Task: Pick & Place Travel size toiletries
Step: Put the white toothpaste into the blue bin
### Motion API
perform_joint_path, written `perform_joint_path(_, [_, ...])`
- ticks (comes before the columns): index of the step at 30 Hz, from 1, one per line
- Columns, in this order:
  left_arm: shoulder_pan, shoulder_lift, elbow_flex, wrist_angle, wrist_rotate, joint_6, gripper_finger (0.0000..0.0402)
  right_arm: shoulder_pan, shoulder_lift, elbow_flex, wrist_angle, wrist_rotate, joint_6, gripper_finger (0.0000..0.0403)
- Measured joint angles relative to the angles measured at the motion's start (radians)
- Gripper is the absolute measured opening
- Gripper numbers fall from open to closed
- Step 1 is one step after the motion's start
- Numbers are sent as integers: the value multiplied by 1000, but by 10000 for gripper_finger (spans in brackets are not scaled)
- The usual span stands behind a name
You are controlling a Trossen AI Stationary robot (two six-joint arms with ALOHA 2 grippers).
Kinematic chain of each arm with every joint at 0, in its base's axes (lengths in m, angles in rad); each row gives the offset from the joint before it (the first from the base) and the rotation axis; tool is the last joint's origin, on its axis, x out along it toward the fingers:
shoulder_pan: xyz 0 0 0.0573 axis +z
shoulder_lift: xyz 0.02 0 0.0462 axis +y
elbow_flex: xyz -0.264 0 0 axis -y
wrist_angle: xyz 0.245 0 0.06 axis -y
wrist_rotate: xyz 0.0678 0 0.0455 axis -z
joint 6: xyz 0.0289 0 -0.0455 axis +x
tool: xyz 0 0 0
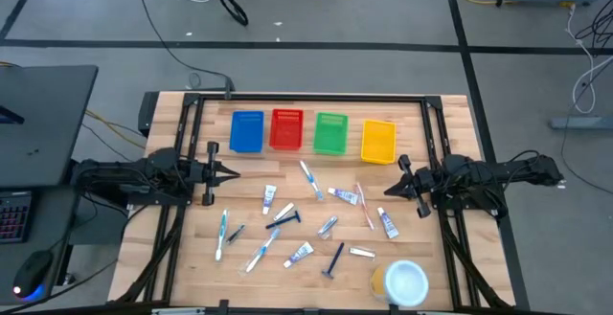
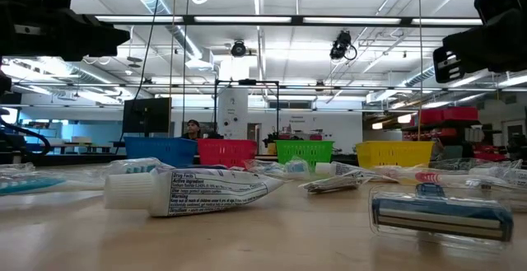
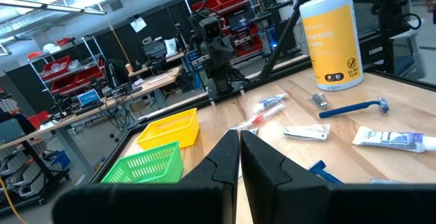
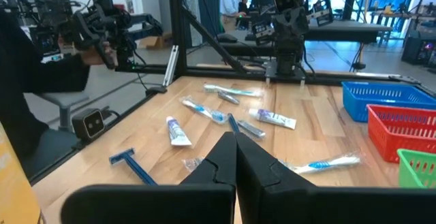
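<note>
The toiletries lie scattered flat on the wooden table between the arms: small white-and-blue tubes, slim toothbrushes, dark razors and silvery packets. In the low view a tube and a razor head lie closest. My left gripper hovers at the table's left side, shut and empty, its fingertips together. My right gripper hovers at the right side, also shut and empty.
A row of baskets stands along the far edge: blue, red, green, yellow. A round white-and-yellow container stands at the near right corner. A black frame borders the table. Bare wood shows in front of the baskets.
</note>
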Motion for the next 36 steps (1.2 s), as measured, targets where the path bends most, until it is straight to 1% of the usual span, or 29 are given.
perform_joint_path(3, [0, 0, 0, 2, 17, -89, 24, 0, 0, 0, 27, 0, 9, 0])
perform_joint_path(6, [0, 0, 0, 40, -6, -118, 24, 0, 0, 0, 72, 2, 2, 0])
perform_joint_path(12, [0, 0, 0, 103, -9, -240, 24, 0, 0, 0, 136, 10, 6, 0])
perform_joint_path(14, [0, 0, 0, 120, -5, -284, 24, 0, 0, 0, 149, 37, 3, 0])
perform_joint_path(17, [0, 0, 0, 155, -16, -314, 24, 0, 0, 0, 163, 171, 3, 0])
perform_joint_path(19, [0, 0, 0, 174, -22, -316, 24, 0, 0, 0, 184, 309, 2, 0])
perform_joint_path(22, [0, 0, 0, 225, -14, -307, 23, -5, 0, 0, 266, 561, 4, 0])
perform_joint_path(23, [0, 0, 0, 236, -19, -292, 22, -9, 2, 0, 303, 611, 3, 0])
perform_joint_path(24, [0, 0, 0, 245, -35, -284, 20, -14, 6, 0, 342, 630, -13, 0])
perform_joint_path(25, [0, 1, 0, 248, -66, -284, 18, -20, 13, 0, 376, 616, -48, 1])
perform_joint_path(28, [0, 19, 0, 246, -229, -364, 15, -43, 59, 0, 504, 515, -146, 10])
perform_joint_path(30, [0, 43, 0, 250, -292, -377, 16, -59, 105, 0, 581, 479, -167, 23])
perform_joint_path(32, [0, 77, 0, 263, -305, -365, 25, -76, 162, 0, 632, 467, -174, 39])
perform_joint_path(34, [0, 123, 4, 309, -305, -364, 39, -95, 225, 1, 672, 463, -159, 55])
perform_joint_path(36, [0, 177, 21, 334, -311, -369, 57, -117, 295, 22, 679, 464, -134, 70])
